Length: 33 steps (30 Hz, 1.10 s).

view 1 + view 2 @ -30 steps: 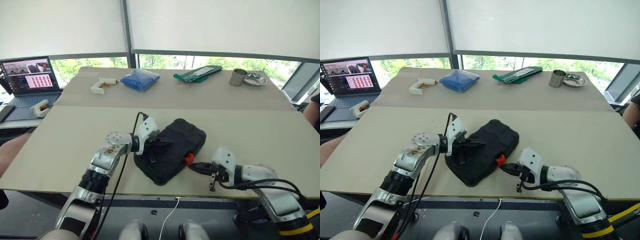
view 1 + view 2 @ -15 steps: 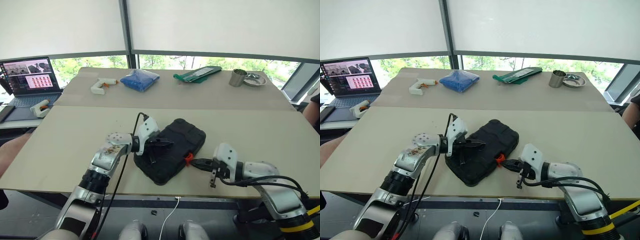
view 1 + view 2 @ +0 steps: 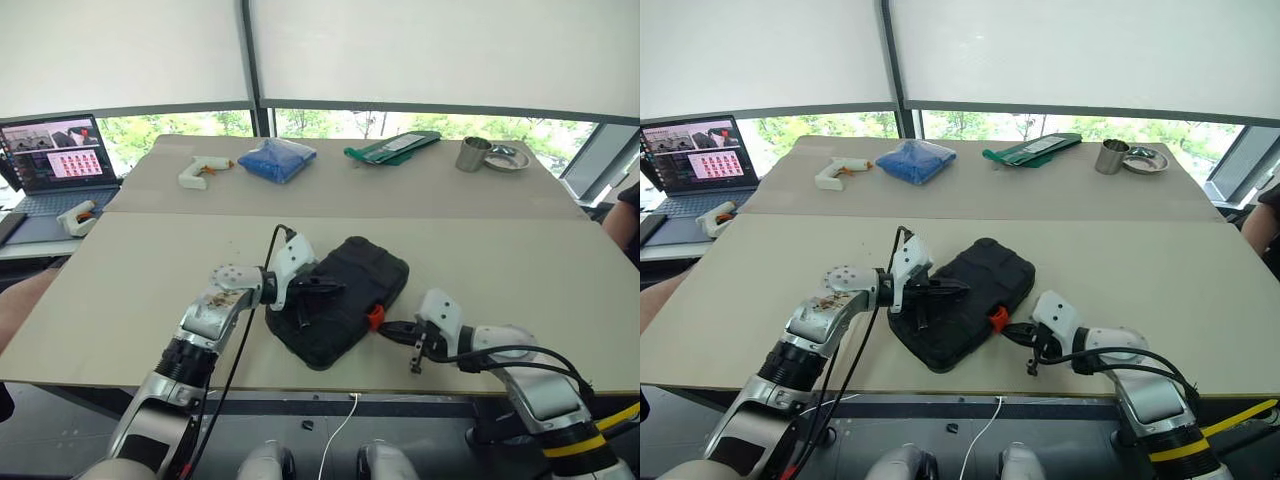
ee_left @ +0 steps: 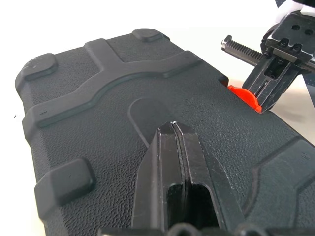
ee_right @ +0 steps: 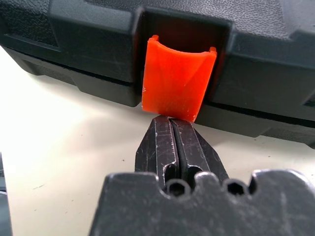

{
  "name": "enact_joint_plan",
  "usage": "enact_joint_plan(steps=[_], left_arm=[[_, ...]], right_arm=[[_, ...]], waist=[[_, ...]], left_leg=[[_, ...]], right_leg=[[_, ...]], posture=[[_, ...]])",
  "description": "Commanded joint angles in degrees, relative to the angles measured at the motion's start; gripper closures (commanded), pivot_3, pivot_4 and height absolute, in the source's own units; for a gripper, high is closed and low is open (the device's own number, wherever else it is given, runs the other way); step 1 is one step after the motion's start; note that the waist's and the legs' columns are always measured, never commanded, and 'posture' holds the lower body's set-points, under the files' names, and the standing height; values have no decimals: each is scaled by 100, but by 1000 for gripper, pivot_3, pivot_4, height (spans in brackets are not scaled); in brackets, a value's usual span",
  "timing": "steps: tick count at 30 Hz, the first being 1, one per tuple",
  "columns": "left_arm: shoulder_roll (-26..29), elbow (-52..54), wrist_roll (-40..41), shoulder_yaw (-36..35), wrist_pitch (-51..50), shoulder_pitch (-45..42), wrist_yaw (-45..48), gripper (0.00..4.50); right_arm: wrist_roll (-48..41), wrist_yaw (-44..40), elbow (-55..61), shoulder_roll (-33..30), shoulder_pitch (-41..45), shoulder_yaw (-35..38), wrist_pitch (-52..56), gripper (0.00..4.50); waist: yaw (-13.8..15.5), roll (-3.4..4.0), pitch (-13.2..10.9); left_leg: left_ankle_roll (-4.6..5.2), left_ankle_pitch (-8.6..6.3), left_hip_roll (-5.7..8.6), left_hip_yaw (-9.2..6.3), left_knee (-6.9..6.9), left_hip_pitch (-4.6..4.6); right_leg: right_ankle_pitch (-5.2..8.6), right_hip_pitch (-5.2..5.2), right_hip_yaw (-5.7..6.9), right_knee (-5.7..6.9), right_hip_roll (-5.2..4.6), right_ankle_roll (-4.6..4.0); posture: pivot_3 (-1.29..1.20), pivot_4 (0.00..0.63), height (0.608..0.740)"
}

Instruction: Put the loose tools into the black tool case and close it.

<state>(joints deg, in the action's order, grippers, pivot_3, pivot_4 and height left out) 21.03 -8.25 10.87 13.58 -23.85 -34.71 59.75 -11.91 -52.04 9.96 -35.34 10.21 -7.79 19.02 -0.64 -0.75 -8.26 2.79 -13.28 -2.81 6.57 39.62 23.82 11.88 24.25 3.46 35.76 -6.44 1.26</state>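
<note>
Left gripper (image 4: 174,129) jaws pressed together on closed black tool case (image 3: 345,295), right gripper (image 5: 172,123) likewise at orange latch (image 5: 178,84)

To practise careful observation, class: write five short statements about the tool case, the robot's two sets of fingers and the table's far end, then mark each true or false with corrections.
1. The black tool case lies closed. True.
2. The left gripper, fingers shut, rests on the case's top shell. True.
3. The right gripper has its fingers spread wide. False: they are shut, tips at the orange latch.
4. The latch is blue. False: it is orange.
5. A white glue gun lies inside the case. False: it lies on the far table beside the blue bag.
</note>
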Motion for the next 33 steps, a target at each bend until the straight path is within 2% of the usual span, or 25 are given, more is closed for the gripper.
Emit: enact_joint_plan(steps=[1,5,9,18,25,33], left_arm=[[25,-264,-200,426,-266,336,24,4500],[43,-175,-153,398,-337,450,-3,4500],[63,-141,-152,417,-357,490,23,4500],[71,-172,-162,440,-377,438,45,4500],[120,-177,-149,461,-449,490,62,4500],[125,-216,-134,489,-492,528,77,4500]], right_arm=[[-373,72,738,-12,74,306,267,4467],[-346,-80,930,-329,-338,425,351,4467],[-375,-76,890,-403,-336,428,342,4467],[-276,0,537,-64,196,127,194,4467],[-293,89,418,296,327,30,174,4467],[-290,154,341,714,419,-77,228,4467]], waist=[[0,0,0],[17,1,1],[21,-1,11],[-7,-12,18],[-27,-19,21],[-49,-22,24]], left_leg=[[0,0,0,0,-1,0],[0,0,2,0,-10,1],[1,0,3,0,-36,-6],[14,9,5,0,-60,-14],[-28,-15,1,-3,-69,-57],[-30,-16,-3,-9,-73,-77]], right_leg=[[0,0,0,0,0,0],[4,1,0,-5,-4,2],[4,-8,2,-38,-2,2],[-4,-11,2,-62,4,-7],[-11,-16,4,-58,4,-10],[-21,-11,5,-55,12,-22]], posture=[[0,150,739],[0,150,739],[0,150,739],[0,150,739],[0,150,739],[0,150,739]])
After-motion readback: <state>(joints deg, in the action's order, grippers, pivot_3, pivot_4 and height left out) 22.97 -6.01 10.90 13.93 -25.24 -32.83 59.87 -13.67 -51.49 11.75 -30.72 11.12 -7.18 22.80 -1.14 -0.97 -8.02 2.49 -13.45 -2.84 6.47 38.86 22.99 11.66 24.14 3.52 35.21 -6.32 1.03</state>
